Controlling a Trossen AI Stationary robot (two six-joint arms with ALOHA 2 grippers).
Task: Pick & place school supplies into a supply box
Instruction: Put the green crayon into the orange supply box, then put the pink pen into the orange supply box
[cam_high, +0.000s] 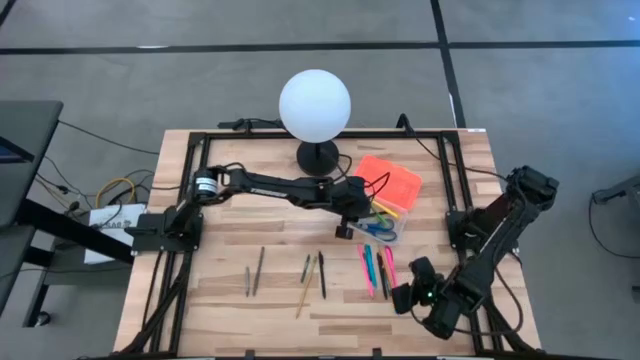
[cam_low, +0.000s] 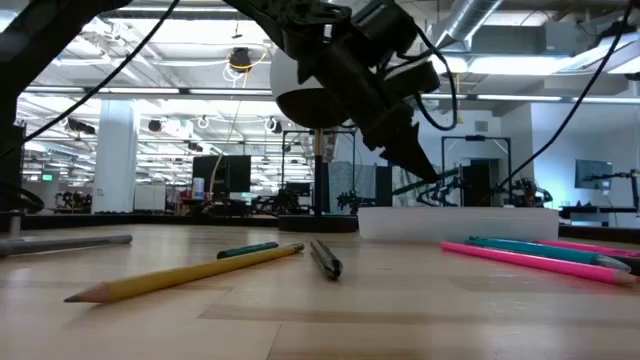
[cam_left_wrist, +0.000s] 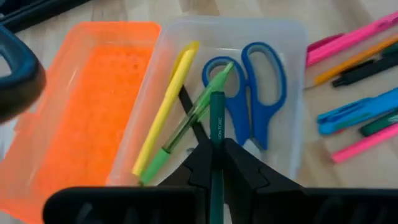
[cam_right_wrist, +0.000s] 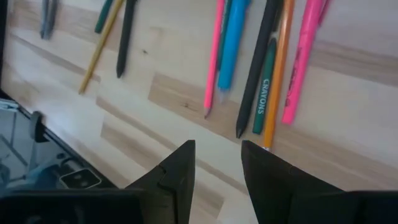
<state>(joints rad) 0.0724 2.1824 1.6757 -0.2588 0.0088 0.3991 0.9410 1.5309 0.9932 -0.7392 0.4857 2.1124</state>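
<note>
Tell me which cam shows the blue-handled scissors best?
Left wrist view: the blue-handled scissors lie in full sight inside the clear plastic box. High view shows them only as a small blue patch. Low view hides them behind the box wall; right wrist view misses them.

The left gripper (cam_left_wrist: 214, 155) hangs over the supply box (cam_left_wrist: 292, 93), jaws pinching a pencil (cam_left_wrist: 216, 130); under them lie scissors (cam_left_wrist: 249, 93). Loose pens (cam_right_wrist: 249, 62) lie ahead of the right gripper (cam_right_wrist: 217, 168).

Light wooden table (cam_high: 220, 290), white globe lamp (cam_high: 315, 105) at far edge, orange-lidded clear box (cam_high: 388, 195) right of centre, pens and pencils (cam_high: 318, 275) scattered toward near edge.
</note>
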